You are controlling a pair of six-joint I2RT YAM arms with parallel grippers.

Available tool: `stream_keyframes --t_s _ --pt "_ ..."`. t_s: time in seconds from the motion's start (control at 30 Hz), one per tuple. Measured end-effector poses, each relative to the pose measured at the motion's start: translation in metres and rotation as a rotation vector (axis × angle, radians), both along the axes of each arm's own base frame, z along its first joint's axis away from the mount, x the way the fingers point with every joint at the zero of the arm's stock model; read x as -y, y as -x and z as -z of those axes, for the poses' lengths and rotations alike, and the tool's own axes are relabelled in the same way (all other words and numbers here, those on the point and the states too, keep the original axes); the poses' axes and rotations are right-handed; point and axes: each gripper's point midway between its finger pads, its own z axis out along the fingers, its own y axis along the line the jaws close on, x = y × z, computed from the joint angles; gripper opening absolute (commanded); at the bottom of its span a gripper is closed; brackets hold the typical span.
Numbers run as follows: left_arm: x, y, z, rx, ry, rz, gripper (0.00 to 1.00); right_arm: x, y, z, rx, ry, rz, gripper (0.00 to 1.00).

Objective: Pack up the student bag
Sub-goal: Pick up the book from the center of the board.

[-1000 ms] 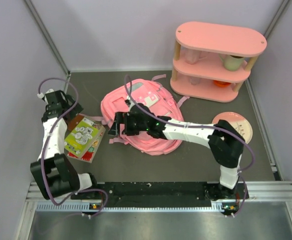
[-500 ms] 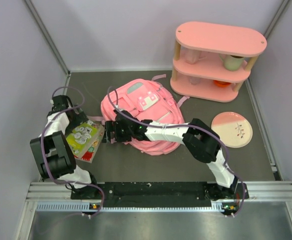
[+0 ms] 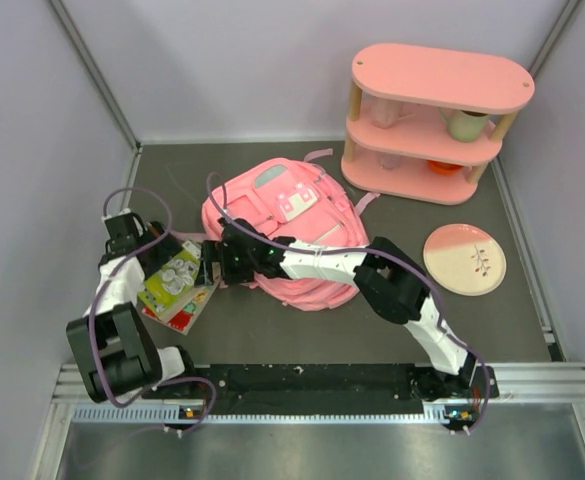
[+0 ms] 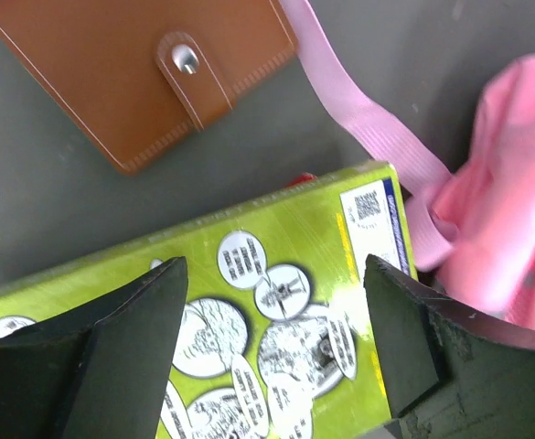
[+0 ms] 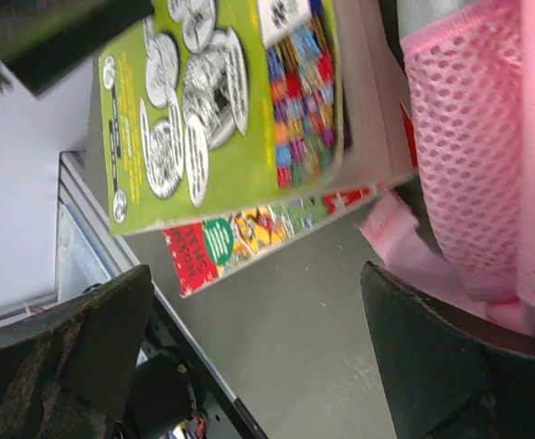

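The student bag [image 3: 292, 235], a pink backpack, lies flat in the middle of the dark table, and its pink mesh side [image 5: 468, 137] fills the right of the right wrist view. A green picture book [image 3: 175, 277] [image 4: 276, 302] lies on a red one [image 3: 190, 308] [image 5: 249, 233] to the left of the bag. My left gripper [image 3: 160, 262] [image 4: 272, 343] hovers open over the green cover, one finger [image 4: 112, 347] on each side. My right gripper [image 3: 215, 265] [image 5: 249, 357] is open at the bag's left edge, close to the books, with only bare table between its fingers.
A brown snap wallet [image 4: 148, 73] lies just beyond the books, and a pink strap [image 4: 358, 110] runs past it. A pink oval shelf unit [image 3: 437, 120] with a cup [image 3: 467, 123] stands at the back right. A pink plate [image 3: 464, 258] lies at the right. Grey walls close in on both sides.
My left gripper has come down and right over the green book, its jaws slightly narrower. My right gripper has slid left off the bag toward the books. The green book has shifted a little.
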Motion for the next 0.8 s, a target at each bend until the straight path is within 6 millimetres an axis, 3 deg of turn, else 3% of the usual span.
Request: stream_keyframes --t_s 0.2,0.43,0.63,0.8 --pt "0.030 0.022 -0.006 0.061 0.085 0.035 0.82 -0.011 0.002 0.001 -0.038 -0.024 -0.010 0.94" --pt "0.034 0.025 -0.007 0.067 0.101 0.038 0.83 -0.014 0.003 0.003 -0.106 -0.039 0.010 0.94" --pt "0.020 0.024 -0.022 0.025 0.047 -0.012 0.85 -0.014 0.000 0.001 -0.128 -0.045 0.036 0.94" --pt "-0.013 0.004 -0.051 0.084 -0.099 -0.081 0.86 -0.015 0.002 0.001 -0.135 -0.047 0.030 0.94"
